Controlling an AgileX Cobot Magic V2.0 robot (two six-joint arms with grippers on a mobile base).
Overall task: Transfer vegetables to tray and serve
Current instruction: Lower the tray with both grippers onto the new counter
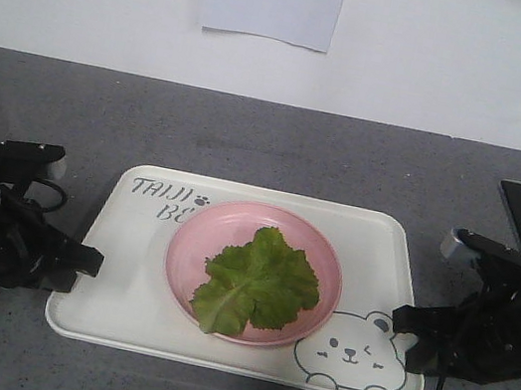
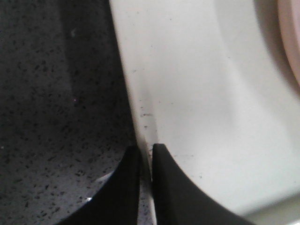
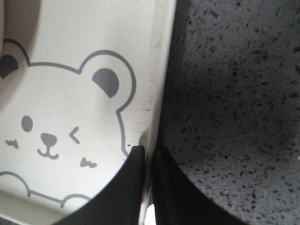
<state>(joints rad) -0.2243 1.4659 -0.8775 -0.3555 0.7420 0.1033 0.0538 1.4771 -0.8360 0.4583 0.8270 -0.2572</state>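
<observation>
Around the tray (image 1: 374,240), counter (image 1: 249,143) lies open behind and in front. Both short sides are blocked by the left gripper (image 1: 87,261) and right gripper (image 1: 404,321), each clamped on its rim.

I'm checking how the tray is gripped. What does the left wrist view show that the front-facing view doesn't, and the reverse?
Only the left wrist view shows the left gripper closed on the tray rim, one of the fingers outside it and one inside. Only the front-facing view shows the lettuce leaf on the pink plate, the bear drawing, the lettering and the right gripper at the opposite edge. Both show the tray, a bit of plate and the grey counter.
</observation>
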